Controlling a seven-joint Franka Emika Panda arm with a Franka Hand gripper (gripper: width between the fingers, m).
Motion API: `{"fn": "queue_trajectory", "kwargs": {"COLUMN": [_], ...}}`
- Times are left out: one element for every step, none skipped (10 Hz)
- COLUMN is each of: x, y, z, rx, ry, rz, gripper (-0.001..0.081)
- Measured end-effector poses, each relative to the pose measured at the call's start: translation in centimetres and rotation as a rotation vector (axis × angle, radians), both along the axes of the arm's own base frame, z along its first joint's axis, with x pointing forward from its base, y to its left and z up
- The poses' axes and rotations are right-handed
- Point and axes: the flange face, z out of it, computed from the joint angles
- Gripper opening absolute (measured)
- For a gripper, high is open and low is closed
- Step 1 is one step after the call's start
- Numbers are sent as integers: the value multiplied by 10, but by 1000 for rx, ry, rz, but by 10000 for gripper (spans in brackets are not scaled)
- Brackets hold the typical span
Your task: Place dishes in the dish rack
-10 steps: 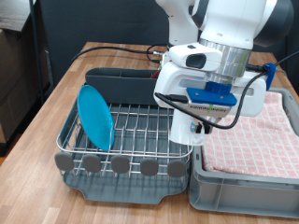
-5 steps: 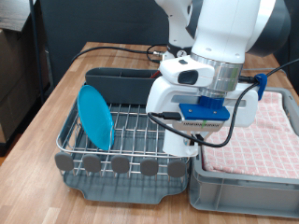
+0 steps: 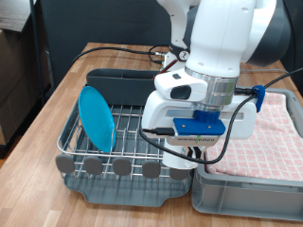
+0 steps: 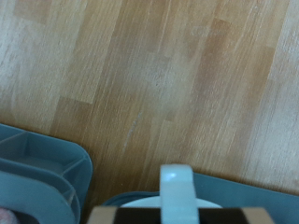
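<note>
White against the silver wire: a cup (image 3: pixel 180 159), directly under the claw (image 3: pixel 187 147) and low over the dish rack (image 3: pixel 133 128), at the end nearest the grey crate (image 3: pixel 246 184). Seems to be the cup-placing step, late in the lowering. Cannot tell from the exterior view whether the cup's base touches the wires yet.

The claw is nearly together, gripping the cup. Hidden behind the bulky hand in the exterior view. In the wrist view, the cup's pale handle between the fingertips, over a curved white edge, probably the cup's rim, with bare wood beyond.

Well away from the claw, toward the exterior view's left: a light-blue plate (image 3: pixel 96 117), standing on edge in the rack, so that dish looks done. Beyond the claw, toward the exterior view's top: the tall grey bin (image 3: pixel 118 87). No sign of the wooden spoon in either view. Just beside the claw, toward the exterior view's right: the red-checked cloth (image 3: pixel 279 128) lying in the crate.

As a judgement only: calls for a gentle, level touch so the cup stands upright on the wires and does not tip between them or knock the rack's end rail.
</note>
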Motion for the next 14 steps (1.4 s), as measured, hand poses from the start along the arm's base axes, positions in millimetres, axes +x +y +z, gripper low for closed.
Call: {"fn": "queue_trajectory", "kwargs": {"x": [1,1,3,5,7,10,13,16,19,21,24,25,26,27], "y": [-1,-2,-3,-3,-3,-3,-2,-1,0,1,2,3,3,3], "z": [-4,-8,-11,-15,-18,-22,-24,-26,-29,-32,-35,-38,-39,-40], "rx": [6,11,16,19,20,19,20,20,20,21,21,22,23,22], "ry": [4,8,9,16,22,37,58,79,92,103,110,118,119,114], "rz": [-5,-10,-15,-16,-14,-12,-7,-3,-1,0,1,2,2,2], "gripper": [72,72,72,72,72,72,72,72,72,72,72,72,72,72]}}
